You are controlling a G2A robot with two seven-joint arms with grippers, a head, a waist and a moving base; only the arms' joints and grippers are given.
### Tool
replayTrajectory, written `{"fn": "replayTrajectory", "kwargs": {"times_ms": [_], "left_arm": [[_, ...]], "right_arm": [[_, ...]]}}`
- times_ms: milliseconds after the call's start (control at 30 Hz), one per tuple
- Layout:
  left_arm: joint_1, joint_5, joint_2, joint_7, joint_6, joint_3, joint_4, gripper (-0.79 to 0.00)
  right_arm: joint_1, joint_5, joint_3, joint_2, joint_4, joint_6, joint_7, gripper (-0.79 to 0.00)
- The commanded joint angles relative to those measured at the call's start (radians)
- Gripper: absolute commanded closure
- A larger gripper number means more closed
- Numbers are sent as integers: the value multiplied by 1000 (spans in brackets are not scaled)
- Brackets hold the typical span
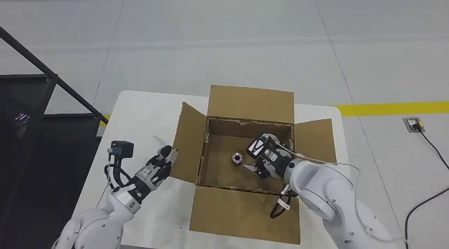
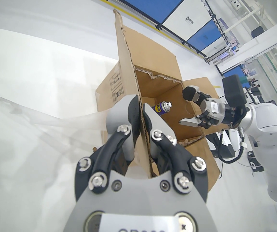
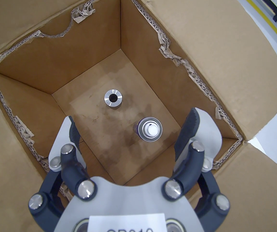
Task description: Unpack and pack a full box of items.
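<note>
An open cardboard box [image 1: 250, 103] stands in the middle of the white table [image 1: 140, 119]. My left gripper [image 1: 167, 156] is shut on the edge of the box's side flap [image 2: 125, 56], with the cardboard pinched between its fingers [image 2: 133, 112]. My right gripper [image 3: 132, 131] hangs open over the box's inside [image 3: 119, 78]. Directly below it a blue spray can [image 3: 150, 129] stands upright on the box floor. A short metal cylinder [image 3: 113, 98] with a dark bore stands a little beyond the can. The left wrist view shows the can [image 2: 163, 107] beside the open right gripper [image 2: 189, 108].
All the box's flaps are folded outward, with torn edges along the rim [image 3: 177, 59]. A clear plastic strip [image 2: 44, 121] lies on the table by the left gripper. The table's back and right edges run close around the box [image 1: 330, 112].
</note>
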Motion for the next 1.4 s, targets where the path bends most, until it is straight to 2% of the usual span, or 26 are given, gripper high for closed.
{"fn": "replayTrajectory", "kwargs": {"times_ms": [0,400,467,733,800,833,867,900,933,1133,1367], "left_arm": [[8,-5,2,3,-2,-11,-2,0],[47,-39,15,11,-30,-67,-3,0],[48,-43,17,12,-35,-72,2,0],[43,-54,23,25,-69,-61,29,0],[38,-57,24,29,-76,-56,36,0],[35,-58,24,30,-78,-54,39,-126],[33,-59,25,31,-81,-51,40,-320],[30,-59,26,32,-84,-49,40,-585],[30,-59,26,35,-84,-48,38,-785],[52,-63,29,77,-105,-57,17,-785],[87,-53,30,174,-150,-63,7,-785]], "right_arm": [[1,0,-2,-1,-1,-1,1,-785],[13,-5,-27,-8,-9,-2,14,-785],[9,21,-19,-10,-13,25,-1,-785],[2,38,-13,-11,-17,42,-15,-785],[-1,-11,-25,-11,-6,38,-7,-785],[2,-30,-35,-12,-1,47,4,-785],[8,-43,-47,-14,6,55,18,-785],[20,-54,-64,-18,21,59,41,-785],[31,-65,-73,-20,31,68,57,-785],[114,-83,-138,-42,127,88,165,-785],[197,-66,-204,-72,245,102,219,-785]]}}
